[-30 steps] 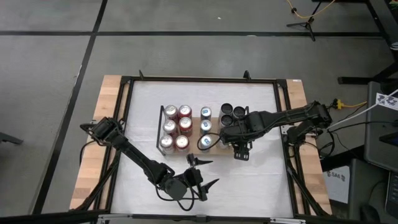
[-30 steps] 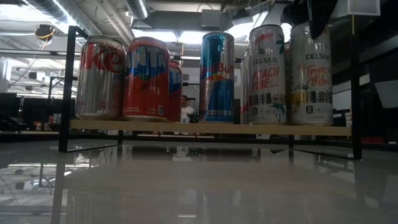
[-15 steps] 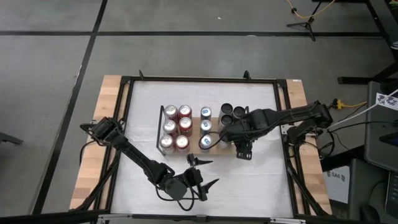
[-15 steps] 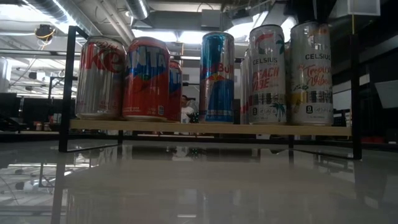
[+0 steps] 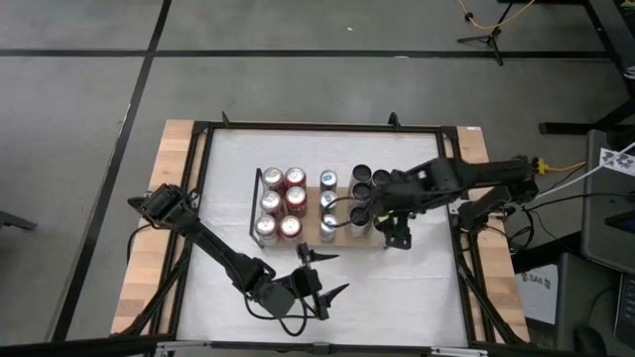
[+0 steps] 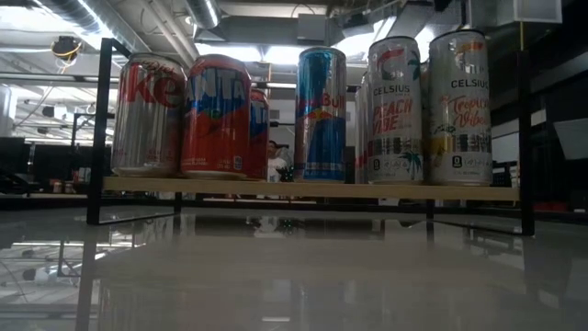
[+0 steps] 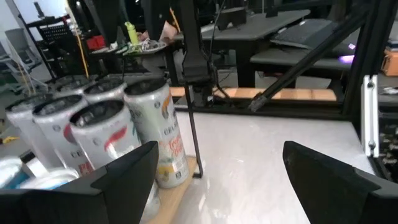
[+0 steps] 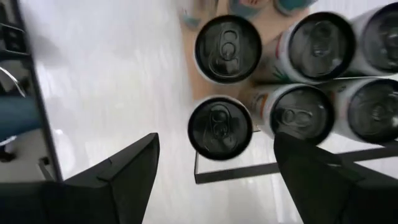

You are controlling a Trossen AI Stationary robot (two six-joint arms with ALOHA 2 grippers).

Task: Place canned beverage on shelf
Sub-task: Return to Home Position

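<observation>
Shelf [image 6: 312,190] full of cans [image 6: 215,117], our right jaws released at its 4 o'clock, left jaws released at 6 o'clock on desk [image 5: 248,129]

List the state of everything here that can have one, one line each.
Shelf: flat on the table, holding cans.
Red and silver cans: upright on the shelf.
Blue cans: upright on the shelf.
White cans: upright on the shelf.
Left gripper: open, empty, apart from the shelf.
Right gripper: open, empty, above the shelf's right end.
</observation>
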